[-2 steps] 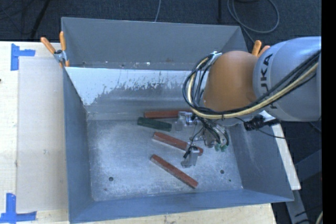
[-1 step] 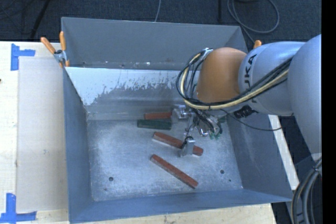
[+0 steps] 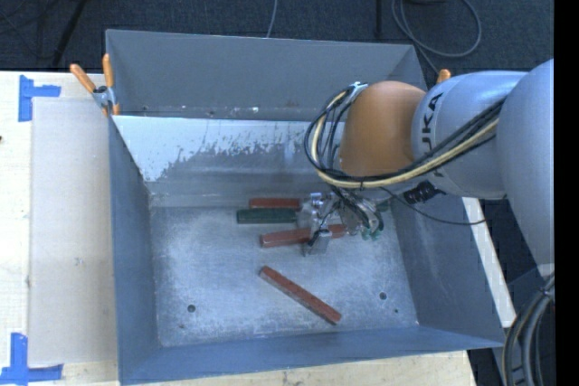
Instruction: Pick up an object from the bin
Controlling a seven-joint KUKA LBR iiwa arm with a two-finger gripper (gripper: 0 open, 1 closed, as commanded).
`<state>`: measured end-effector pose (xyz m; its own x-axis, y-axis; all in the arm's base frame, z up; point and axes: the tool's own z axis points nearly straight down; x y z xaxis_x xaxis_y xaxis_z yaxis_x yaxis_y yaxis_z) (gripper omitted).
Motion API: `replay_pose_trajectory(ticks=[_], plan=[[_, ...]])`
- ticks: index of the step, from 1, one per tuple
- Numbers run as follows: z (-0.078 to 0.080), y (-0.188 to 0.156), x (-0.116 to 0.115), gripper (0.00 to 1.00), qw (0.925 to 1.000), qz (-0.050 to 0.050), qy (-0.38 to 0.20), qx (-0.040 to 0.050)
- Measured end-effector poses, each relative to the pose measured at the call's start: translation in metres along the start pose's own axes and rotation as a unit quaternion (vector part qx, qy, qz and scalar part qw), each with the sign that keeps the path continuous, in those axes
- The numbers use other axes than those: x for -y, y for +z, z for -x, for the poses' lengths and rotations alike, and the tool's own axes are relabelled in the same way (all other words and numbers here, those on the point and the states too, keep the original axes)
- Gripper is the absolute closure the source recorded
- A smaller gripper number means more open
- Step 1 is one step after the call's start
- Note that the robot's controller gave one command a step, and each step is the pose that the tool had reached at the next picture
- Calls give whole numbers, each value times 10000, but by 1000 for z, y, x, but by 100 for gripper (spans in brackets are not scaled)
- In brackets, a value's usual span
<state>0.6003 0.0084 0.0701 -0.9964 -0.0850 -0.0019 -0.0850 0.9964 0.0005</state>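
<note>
Grey metal is forming the bin point(image 3: 136, 194), and the arm point(image 3: 470, 140), with its orange cover, is hanging over the bin's right side. Four flat sticks are lying on the floor. A long red-brown stick point(image 3: 300, 295) is lying slantwise towards the front, well apart from the rest. Farther back, a dark green stick point(image 3: 262, 216) and a short red-brown stick point(image 3: 271, 203) are lying side by side, just behind the nearest red-brown stick point(image 3: 282, 238). The gripper point(image 3: 317, 232) is sitting low at this last stick's right end, near the middle of the bin; whether it is wide or narrow I cannot tell. That stick is looking light, stiff and smooth. Gripping it across its narrow width, closer to its middle than its end, is looking safest, since an end hold is risking a pivot or a slip.
</note>
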Motion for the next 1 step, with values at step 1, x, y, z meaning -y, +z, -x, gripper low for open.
replay_pose_trajectory(ticks=[1], plan=[[-24, -134, 60, 100, 9805, -15, -1967, 20]])
